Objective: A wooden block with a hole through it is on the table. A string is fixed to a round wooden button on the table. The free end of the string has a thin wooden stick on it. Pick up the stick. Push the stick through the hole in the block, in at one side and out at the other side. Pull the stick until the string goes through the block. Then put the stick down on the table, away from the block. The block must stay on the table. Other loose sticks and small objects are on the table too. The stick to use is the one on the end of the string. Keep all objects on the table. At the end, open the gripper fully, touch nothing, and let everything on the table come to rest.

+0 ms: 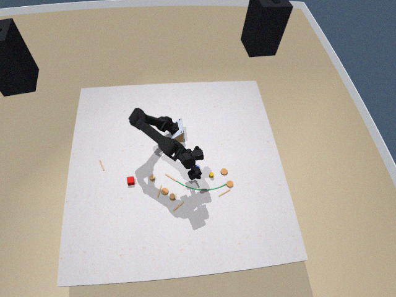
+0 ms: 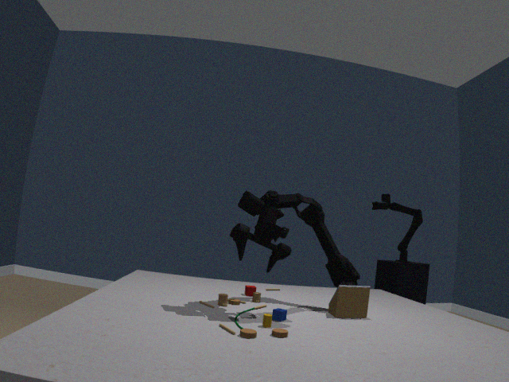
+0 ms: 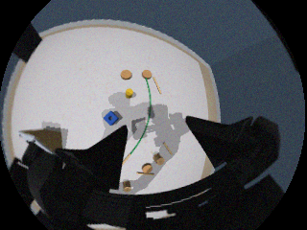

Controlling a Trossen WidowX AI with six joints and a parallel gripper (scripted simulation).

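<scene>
A wooden wedge stands on the white mat next to the arm's base. The green string curves from a round wooden button to its thin stick, which lies flat. My gripper is open and empty. It hangs well above the mat, over the string's middle, with its fingers pointing down.
A second button, a yellow cylinder and the blue block with the hole lie near the string. A red cube, wooden pegs and loose sticks lie around.
</scene>
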